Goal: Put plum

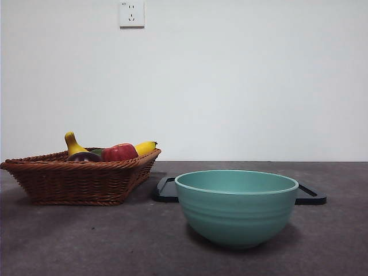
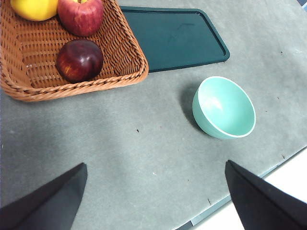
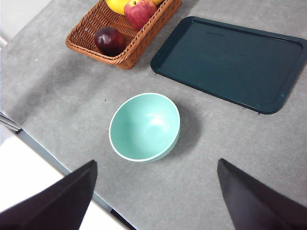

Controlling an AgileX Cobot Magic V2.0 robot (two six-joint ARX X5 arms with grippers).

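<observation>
Resting in the near corner of the wicker basket point(image 2: 72, 52), the plum point(image 2: 79, 60) lies just beside the red apple point(image 2: 80, 15), with a yellow fruit point(image 2: 34, 8) farther in. Both arms hang high over the grey table point(image 2: 144, 153): the left gripper point(image 2: 153, 201) and the right gripper point(image 3: 153, 196) each have their jaws spread wide, holding nothing. The teal bowl point(image 3: 145, 127) stands apart from the basket, in front of the dark tray point(image 3: 230, 62); both are empty. The likely slips: grabbing the apple instead, since the two fruits sit close; a jaw catching the basket's raised rim and dragging it; or the glossy round plum rolling out of a shallow pinch. No brand, label or writing is legible on anything; the wall socket point(image 1: 131, 14) is unmarked.
</observation>
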